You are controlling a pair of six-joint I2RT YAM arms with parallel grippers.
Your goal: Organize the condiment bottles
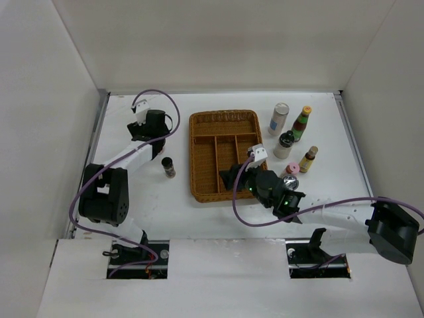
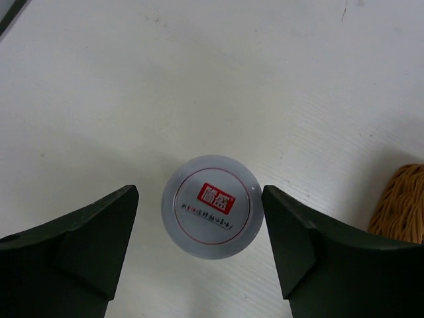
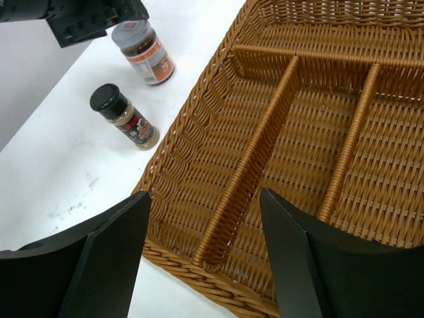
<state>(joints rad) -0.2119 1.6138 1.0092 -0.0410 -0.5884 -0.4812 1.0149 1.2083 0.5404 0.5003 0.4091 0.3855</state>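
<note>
The left fingers (image 2: 109, 228) stand partly open astride the clear-lidded jar (image 2: 212, 207), with a gap on each side. The jar sits on the counter (image 2: 132, 79) left of the wicker tray (image 3: 192, 129). The right fingers (image 3: 109, 255) hang parted over the tray, gripping nothing. The other bottles (image 1: 285, 144) cluster off its right edge.

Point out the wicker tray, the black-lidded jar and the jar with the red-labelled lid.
wicker tray (image 1: 225, 113), top view, far rim.
black-lidded jar (image 3: 106, 98), right wrist view, its lid.
red-label jar (image 2: 212, 204), left wrist view, lid centre.
</note>
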